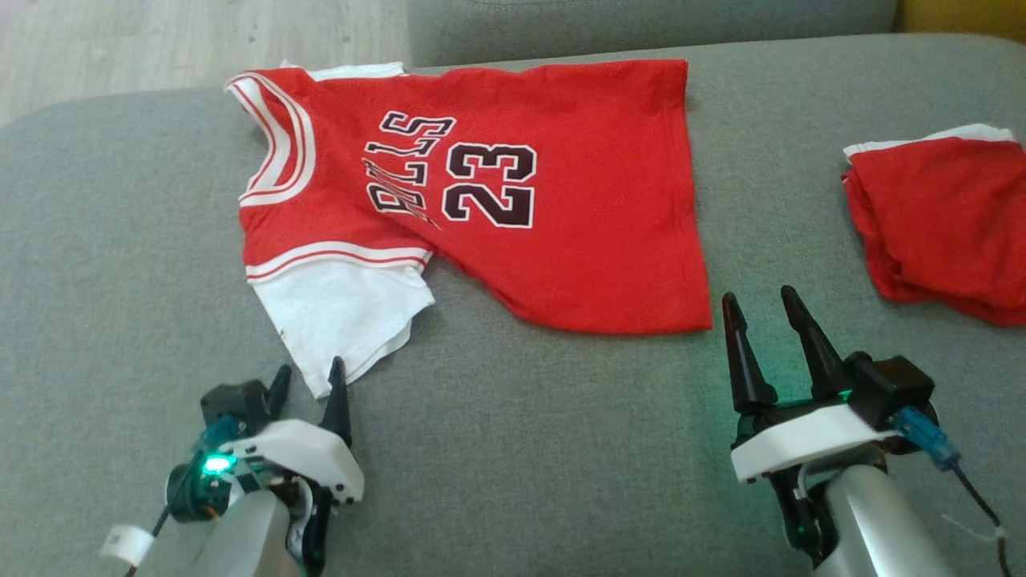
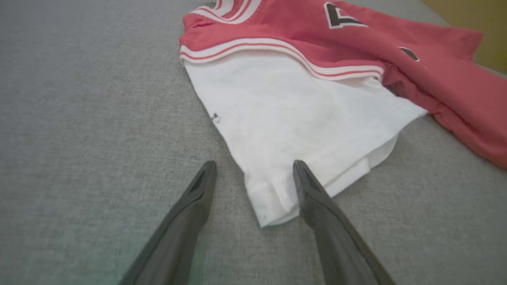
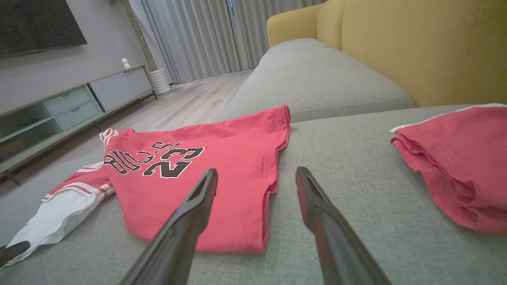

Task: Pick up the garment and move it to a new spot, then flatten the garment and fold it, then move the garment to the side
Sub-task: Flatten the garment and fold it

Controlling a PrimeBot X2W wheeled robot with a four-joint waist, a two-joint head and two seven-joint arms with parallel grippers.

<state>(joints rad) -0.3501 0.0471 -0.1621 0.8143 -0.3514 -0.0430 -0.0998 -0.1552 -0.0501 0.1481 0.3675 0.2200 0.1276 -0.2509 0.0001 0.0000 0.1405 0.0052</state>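
on the grey sofa cushion [image 1: 521, 449], in the head view, the red jersey [image 1: 561, 200] lay spread face up and mostly flat. its long axis ran across the view, neck toward the robot's left and hem toward its right, so the lettering read sideways. one white sleeve [image 1: 345, 320] pointed back at the robot. the left gripper [image 1: 309, 378] sat right at that sleeve's tip and the right gripper [image 1: 761, 308] just short of the hem's near corner. i judged the spacing deliberate: one arm at each end of the near edge, ready to lift or pull it flat. a second red garment [image 1: 946, 224], folded, lay well apart to the right.

in the left wrist view, the left gripper [image 2: 253, 166] had its jaws moderately wide apart with nothing clamped. the sleeve's [image 2: 301, 114] lowest corner lay in the gap, one finger [image 2: 313, 198] overlapping its edge; whether it touched the cloth i couldn't tell.

in the right wrist view, the right gripper [image 3: 256, 172] was parted about as widely and empty, aimed over the jersey's [image 3: 190, 182] hem corner. the hem ran away from the camera, toward the back of the seat. the folded garment [image 3: 459, 162] lay off to one side, below a yellow backrest [image 3: 416, 47].
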